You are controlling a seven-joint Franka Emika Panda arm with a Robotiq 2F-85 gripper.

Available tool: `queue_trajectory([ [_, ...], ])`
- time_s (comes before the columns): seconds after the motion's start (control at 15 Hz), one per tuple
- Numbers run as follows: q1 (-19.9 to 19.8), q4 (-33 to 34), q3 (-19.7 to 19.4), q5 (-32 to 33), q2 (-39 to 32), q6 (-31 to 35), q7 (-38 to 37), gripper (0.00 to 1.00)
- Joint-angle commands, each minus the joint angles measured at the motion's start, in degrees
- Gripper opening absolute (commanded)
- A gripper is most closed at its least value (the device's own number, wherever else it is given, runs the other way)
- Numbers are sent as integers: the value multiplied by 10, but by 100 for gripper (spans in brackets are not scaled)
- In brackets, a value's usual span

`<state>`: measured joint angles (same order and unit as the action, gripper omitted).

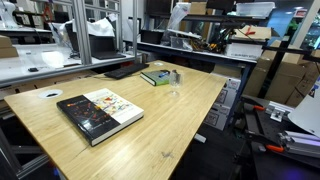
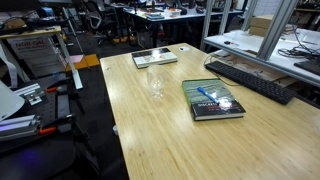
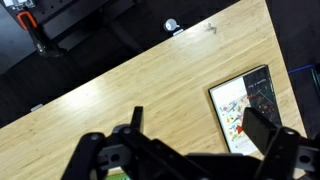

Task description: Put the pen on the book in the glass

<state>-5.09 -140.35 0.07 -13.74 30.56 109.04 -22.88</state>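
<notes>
The green book (image 2: 213, 99) lies flat on the wooden table, and the bluish pen (image 2: 213, 95) lies on its cover. The book also shows in an exterior view (image 1: 155, 77); the pen can be made out there too. The clear glass (image 2: 156, 84) stands upright and empty on the table beside the book, also visible in an exterior view (image 1: 174, 87). My gripper (image 3: 200, 126) is open and empty, high above the table, with its dark fingers spread wide in the wrist view. It also shows at the top edge of one exterior view. Pen and glass are out of the wrist view.
The larger black-and-white book with colourful pictures (image 1: 100, 112) lies near the other end of the table (image 1: 190, 125); it also shows in the wrist view (image 3: 248, 105) and in an exterior view (image 2: 155, 57). A keyboard (image 2: 250, 78) lies on the table near one edge. Shelves and cluttered benches surround the table.
</notes>
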Motion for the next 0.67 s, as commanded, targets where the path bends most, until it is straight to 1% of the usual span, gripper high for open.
queue_trajectory([
  [0.0, -4, 1, 3, -2, 0, -2, 2, 100],
  [0.07, -10, 7, 0, -8, -12, 3, -13, 100],
  [0.2, -33, 36, -22, -14, -77, 28, -39, 100],
  [0.33, -53, 65, -46, -21, -143, 66, -54, 100],
  [0.47, -62, 102, -69, -40, -215, 116, -69, 100],
  [0.6, -65, 157, -89, -69, -297, 162, -82, 100],
])
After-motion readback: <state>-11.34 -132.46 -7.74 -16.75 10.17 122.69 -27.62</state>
